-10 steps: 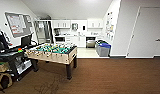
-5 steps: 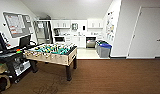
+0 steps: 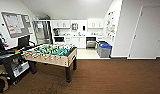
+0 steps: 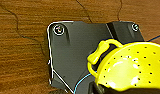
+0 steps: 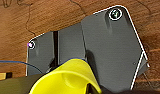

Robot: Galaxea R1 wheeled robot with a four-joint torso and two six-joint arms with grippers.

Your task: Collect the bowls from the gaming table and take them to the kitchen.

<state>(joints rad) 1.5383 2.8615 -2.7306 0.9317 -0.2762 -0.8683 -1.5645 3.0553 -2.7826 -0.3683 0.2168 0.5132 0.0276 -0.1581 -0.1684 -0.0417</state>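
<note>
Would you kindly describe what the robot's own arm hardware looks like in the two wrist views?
Each wrist view shows a wide dark grey plate with a thin pale outline along its edge and round shiny fittings at its corners. The right wrist plate is similar, with a jointed section beside it. A thin blue cable runs alongside.

Both wrist cams show the robot's own flat dark grey plate (image 4: 71,55) with a thin white outline along the edge. Shiny round fittings (image 4: 58,29) sit at the corners, one on the right wrist plate (image 5: 108,50) glinting greenish (image 5: 115,13). A skinny blue cable (image 4: 82,81) runs across each.
</note>
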